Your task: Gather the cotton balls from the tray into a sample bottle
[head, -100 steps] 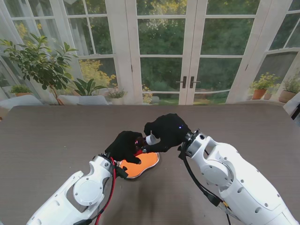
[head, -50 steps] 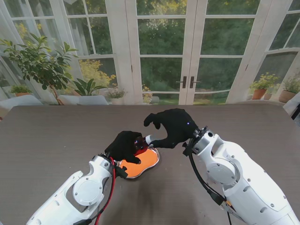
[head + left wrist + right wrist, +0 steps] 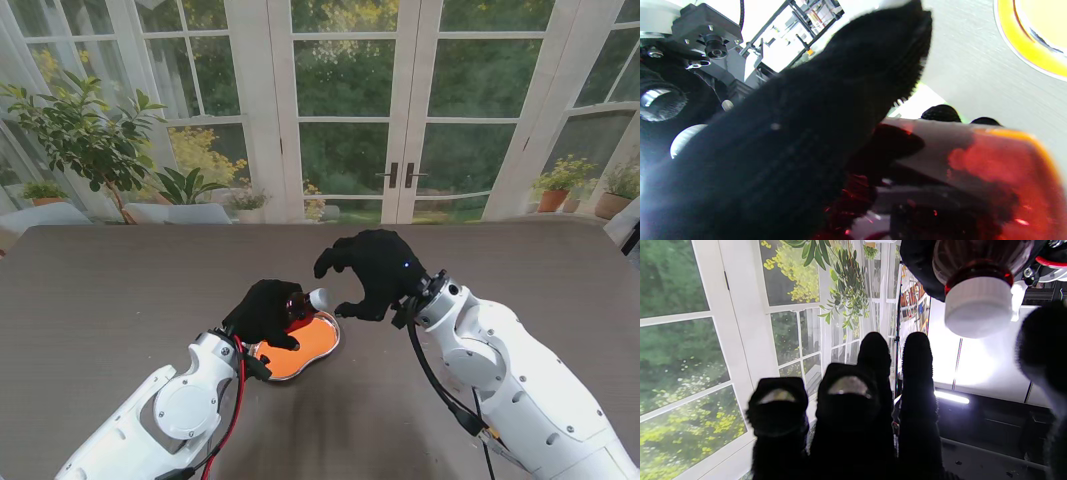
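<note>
My left hand (image 3: 266, 312), in a black glove, is shut on the dark red sample bottle (image 3: 297, 304) and holds it tilted over the orange tray (image 3: 308, 345). The bottle's white cap (image 3: 319, 298) points toward my right hand (image 3: 372, 270), which hovers open just right of the cap, not touching it. In the right wrist view the capped bottle (image 3: 977, 273) sits beyond the fingertips (image 3: 873, 350). The left wrist view shows the bottle's red body (image 3: 973, 173) close up behind a gloved finger (image 3: 826, 110), with the tray's rim (image 3: 1023, 46) past it. No cotton balls can be made out.
The brown table (image 3: 120, 290) stretches around the tray. White-framed glass doors (image 3: 350, 110) and potted plants (image 3: 95, 140) stand beyond its far edge. Both white forearms rise from the near corners.
My right hand has let go of the bottle's cap and drawn back to the right with its fingers spread. The left hand and bottle have stayed put.
</note>
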